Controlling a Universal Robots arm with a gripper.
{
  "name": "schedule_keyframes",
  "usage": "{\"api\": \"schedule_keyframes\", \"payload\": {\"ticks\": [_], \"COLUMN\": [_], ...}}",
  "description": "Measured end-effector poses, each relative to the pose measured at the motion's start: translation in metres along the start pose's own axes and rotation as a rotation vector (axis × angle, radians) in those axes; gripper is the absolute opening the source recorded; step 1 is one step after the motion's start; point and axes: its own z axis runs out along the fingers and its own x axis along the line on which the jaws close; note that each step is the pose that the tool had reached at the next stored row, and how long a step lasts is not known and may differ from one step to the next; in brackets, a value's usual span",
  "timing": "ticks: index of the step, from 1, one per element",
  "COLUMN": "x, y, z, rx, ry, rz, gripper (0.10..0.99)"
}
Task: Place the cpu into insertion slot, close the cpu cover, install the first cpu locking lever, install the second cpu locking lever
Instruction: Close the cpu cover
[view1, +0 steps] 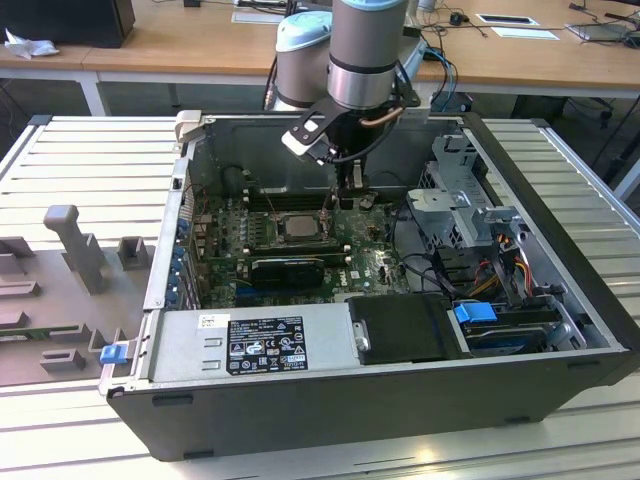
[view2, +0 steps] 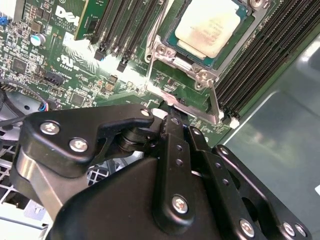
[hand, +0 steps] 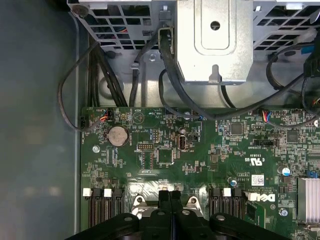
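A black gripper (view2: 172, 119) is shown closest in the second wrist view. Its fingers are closed together, and their tips are set just beside a thin silver metal lever (view2: 214, 100). The small square cpu with a pale silver-grey top (view2: 209, 27) is seated on the green circuit board (view2: 75, 65). It is framed by the thin silver-grey metal cpu cover (view2: 179, 60), which is laid flat.

Robotics lab or workshop: opened computer case (view1: 400, 400) on slatted aluminium bench (view1: 100, 160), robot arm (view1: 365, 50) over it, wooden desks (view1: 180, 45) far behind.
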Motion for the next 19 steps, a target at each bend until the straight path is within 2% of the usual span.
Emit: {"api": "schedule_keyframes", "payload": {"ticks": [19], "x": [0.0], "y": [-0.007], "z": [-0.0002], "rx": [0.0], "ry": [0.0], "rz": [0.0], "gripper": [0.106]}}
